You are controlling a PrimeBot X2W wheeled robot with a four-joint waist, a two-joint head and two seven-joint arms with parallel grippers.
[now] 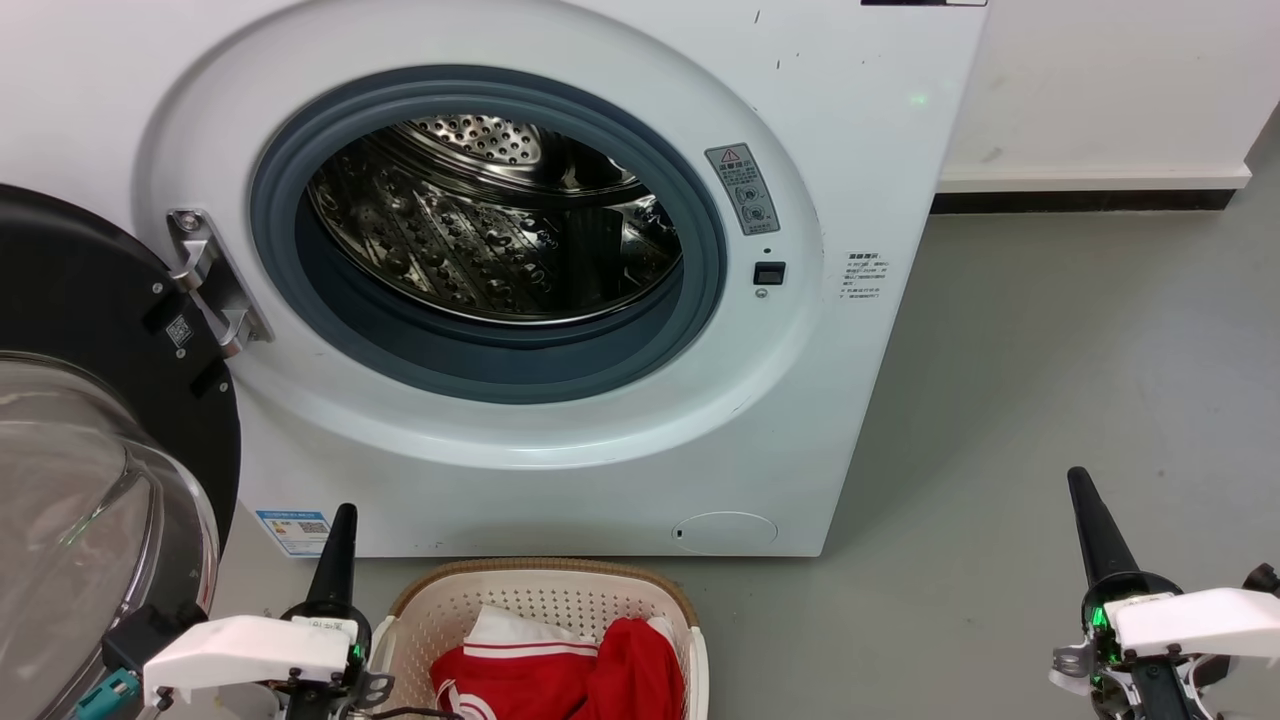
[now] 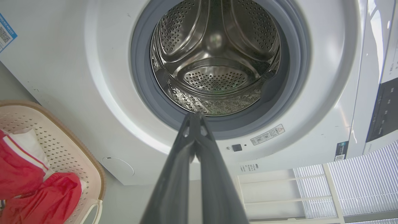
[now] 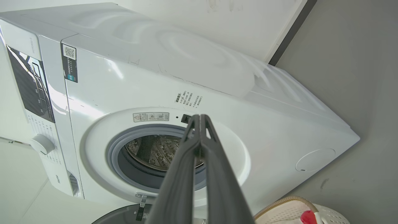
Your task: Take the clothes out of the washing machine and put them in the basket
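Two dark-fingered grippers, left (image 1: 343, 520) and right (image 1: 1080, 482), each pressed together, holding nothing. One oval cream plastic basket (image 1: 540, 568) containing two red garments: one white-striped jersey (image 1: 510, 672), one plain soft piece (image 1: 638, 668). One large white front-loading washing machine (image 1: 850, 150), glass door (image 1: 90, 480) open.

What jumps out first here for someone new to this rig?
The washing machine dominates the head view, its door swung open at left and the shiny drum showing no laundry. Below it, the basket on the floor holds the red clothes. The left gripper and right gripper flank it, both shut and holding nothing.
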